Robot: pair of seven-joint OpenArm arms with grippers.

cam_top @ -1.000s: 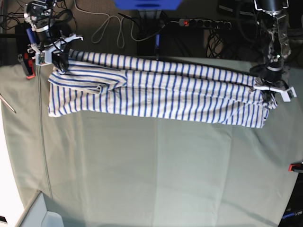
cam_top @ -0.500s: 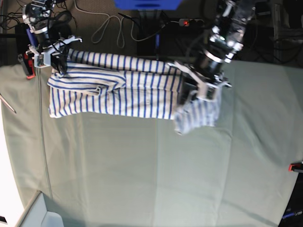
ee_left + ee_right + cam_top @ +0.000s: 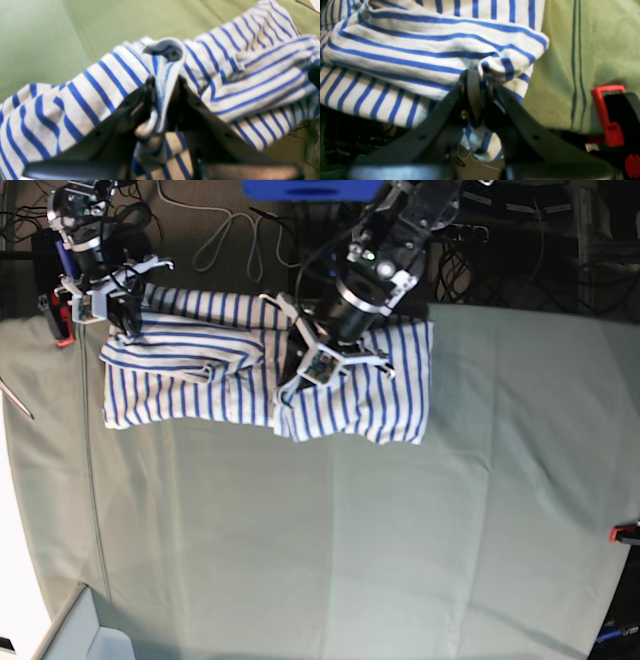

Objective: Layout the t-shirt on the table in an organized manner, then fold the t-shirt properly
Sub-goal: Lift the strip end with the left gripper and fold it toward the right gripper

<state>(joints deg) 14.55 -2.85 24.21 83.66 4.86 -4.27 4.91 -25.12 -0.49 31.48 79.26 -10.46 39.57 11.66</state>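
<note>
The white, blue-striped t-shirt [image 3: 200, 380] lies along the far left part of the table [image 3: 350, 530], its right end doubled back over the middle. My left gripper [image 3: 310, 365] sits at the fold, over the shirt's centre, shut on a bunched edge of fabric [image 3: 163, 85]. At the shirt's far left corner, near the table's edge, my right gripper [image 3: 112, 305] is shut on the cloth. In the right wrist view its fingertips [image 3: 473, 95] pinch a small tuck of t-shirt [image 3: 407, 50]. The left wrist view shows the t-shirt [image 3: 100, 80] rumpled around the fingers.
Cables and a power strip [image 3: 230, 230] lie beyond the far edge. Red clamps sit at the left edge [image 3: 62, 330] and the right edge [image 3: 625, 532]; one shows beside the right gripper [image 3: 607, 115]. A white box corner [image 3: 90, 630] stands at the front left.
My left gripper has carried the shirt's right end leftwards across the table, folding it over the middle of the shirt. The right gripper has held still at the left corner.
</note>
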